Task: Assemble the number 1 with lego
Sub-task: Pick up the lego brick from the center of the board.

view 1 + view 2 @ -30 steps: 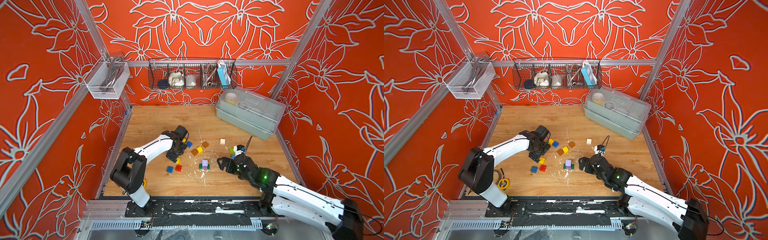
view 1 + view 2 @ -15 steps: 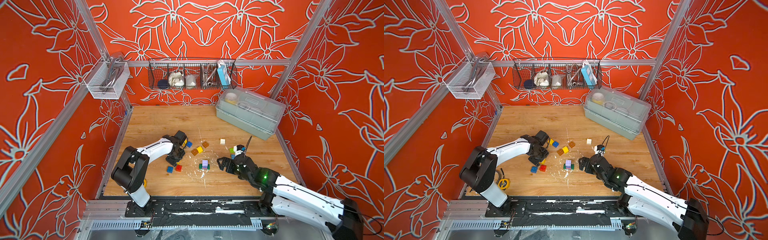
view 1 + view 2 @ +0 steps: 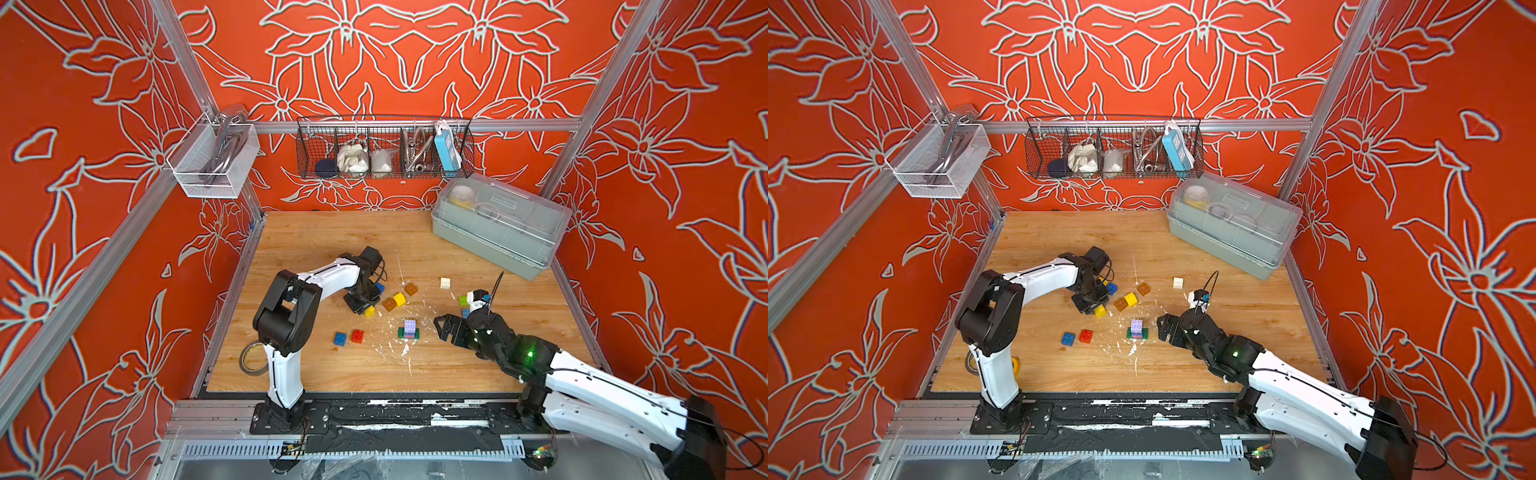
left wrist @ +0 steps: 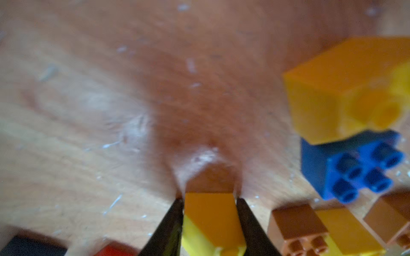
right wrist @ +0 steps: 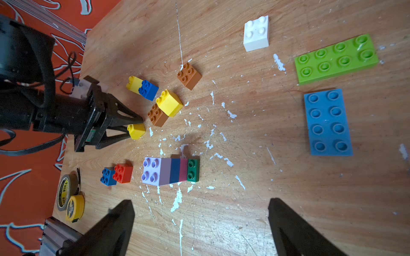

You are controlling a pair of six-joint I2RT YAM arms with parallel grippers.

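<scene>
My left gripper is shut on a small yellow lego brick lying on the wooden table; in the right wrist view both fingers flank that brick. A stack of lilac, dark blue and pink bricks on a dark green plate stands mid-table. My right gripper hovers open just beside the stack, nothing between its fingers. Loose blue, red, brown, yellow and white bricks lie around.
A lime plate and a light blue plate lie by my right arm. A tape roll sits at the left arm's base. A lidded plastic box fills the back right corner. White flecks litter the table.
My left gripper has dropped towards the table and closed on the yellow brick. The right arm has stayed still and open.
</scene>
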